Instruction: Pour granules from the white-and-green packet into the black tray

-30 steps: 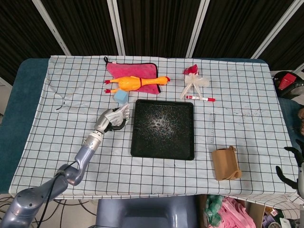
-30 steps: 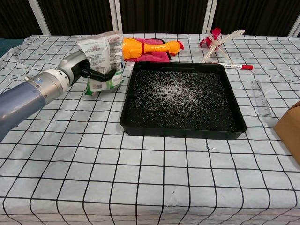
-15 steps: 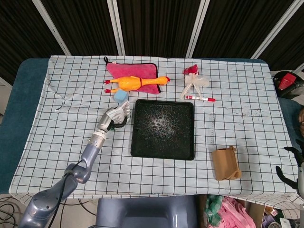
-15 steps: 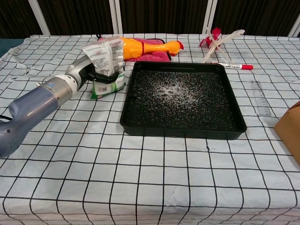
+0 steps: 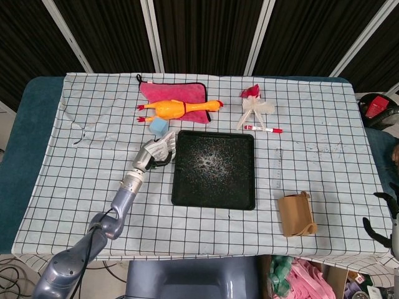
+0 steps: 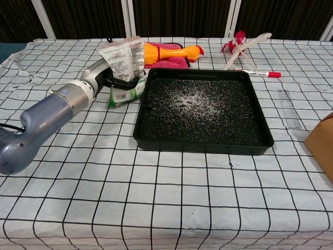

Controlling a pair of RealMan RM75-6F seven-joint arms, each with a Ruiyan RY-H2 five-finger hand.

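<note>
The white-and-green packet (image 6: 124,61) stands upright just outside the left rim of the black tray (image 6: 203,147), its green bottom near the cloth. My left hand (image 6: 108,79) grips it from the left side. In the head view the packet (image 5: 163,147) and the left hand (image 5: 148,157) sit beside the tray's (image 5: 214,204) upper left corner. White granules (image 6: 192,99) lie scattered over the tray's floor, thickest at the middle. My right hand (image 5: 381,217) hangs off the table's right edge, dark fingers apart, holding nothing.
An orange rubber chicken (image 6: 169,52) lies on a pink cloth (image 5: 171,92) behind the tray, with a blue block (image 5: 158,126) behind the packet. A red pen (image 6: 257,73) and white sticks (image 5: 252,109) lie back right. A brown paper bag (image 5: 297,215) stands front right.
My left hand has carried the packet to the right, closer to the tray's left rim, and the forearm has reached further in. The right hand has not moved.
</note>
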